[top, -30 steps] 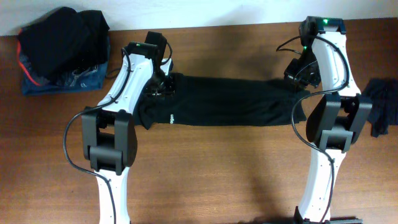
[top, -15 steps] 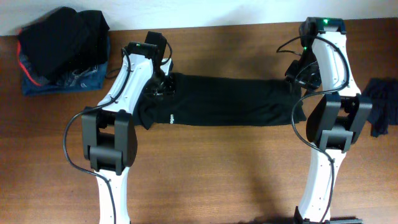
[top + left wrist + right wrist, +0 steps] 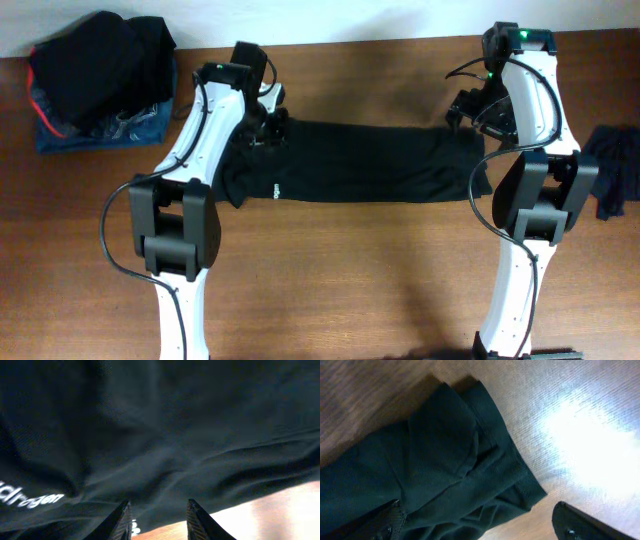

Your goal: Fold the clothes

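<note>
The clothes [image 3: 360, 162] are one black T-shirt lying as a long strip across the table, with a small white logo [image 3: 274, 188] near its left front edge. My left gripper [image 3: 266, 122] hovers at the strip's back left corner. In the left wrist view its jaws [image 3: 159, 512] stand apart, with only fabric [image 3: 165, 435] and wood showing in the gap. My right gripper [image 3: 464, 106] is wide open just behind the strip's right end. The right wrist view shows the shirt's hemmed corner [image 3: 470, 450] lying loose on the wood between the spread fingers [image 3: 580, 522].
A heap of dark clothes on blue denim [image 3: 100, 75] sits at the back left corner. Another dark cloth [image 3: 612, 170] lies at the right edge. The table's back edge meets a white wall [image 3: 330, 20] just behind both grippers.
My right gripper has opened wide and let go of the shirt's right end. My left gripper has shifted slightly toward the back edge.
</note>
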Controlling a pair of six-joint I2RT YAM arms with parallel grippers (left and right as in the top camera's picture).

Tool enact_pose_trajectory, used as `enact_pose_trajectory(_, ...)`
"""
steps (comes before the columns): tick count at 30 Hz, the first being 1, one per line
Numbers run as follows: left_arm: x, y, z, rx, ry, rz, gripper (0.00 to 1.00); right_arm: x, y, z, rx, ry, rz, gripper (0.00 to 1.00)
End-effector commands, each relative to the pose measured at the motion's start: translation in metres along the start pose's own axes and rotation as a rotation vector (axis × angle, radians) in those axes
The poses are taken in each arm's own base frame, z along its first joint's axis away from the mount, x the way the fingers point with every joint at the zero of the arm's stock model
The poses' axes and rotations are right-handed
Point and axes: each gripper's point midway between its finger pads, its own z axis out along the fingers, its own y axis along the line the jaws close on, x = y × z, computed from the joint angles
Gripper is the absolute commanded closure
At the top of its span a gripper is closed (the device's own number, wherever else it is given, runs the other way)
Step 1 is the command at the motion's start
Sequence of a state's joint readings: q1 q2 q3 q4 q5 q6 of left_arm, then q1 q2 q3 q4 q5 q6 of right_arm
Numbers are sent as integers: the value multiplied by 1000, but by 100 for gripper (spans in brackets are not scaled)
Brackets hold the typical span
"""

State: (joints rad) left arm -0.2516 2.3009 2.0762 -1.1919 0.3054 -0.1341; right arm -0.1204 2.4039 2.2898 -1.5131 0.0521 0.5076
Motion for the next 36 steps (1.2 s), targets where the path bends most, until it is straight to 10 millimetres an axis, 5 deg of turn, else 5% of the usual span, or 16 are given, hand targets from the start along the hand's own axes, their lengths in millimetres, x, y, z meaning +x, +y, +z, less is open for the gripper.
enact_pose_trajectory(1,0,-25,3,62,6,71,54,-3,-3,-16,-15,-41,-43,1)
enact_pose_trajectory(4,4,-36,7,65,18,94,33,-6,-1,-14,-17,-50,-128,1)
enact_pose_trajectory(13,17,-50,38,12,70,145,22,-6,-15,1,3,-3,-304,1)
enact_pose_trajectory(21,28,-58,68,10,128,168,15,2,-45,34,10,96,-364,1)
enact_pose_trajectory(28,25,-67,74,16,108,193,5,25,-8,64,-278,146,-604,1)
enact_pose_trajectory(36,24,-69,75,17,103,199,2,29,1,68,-322,140,-642,1)
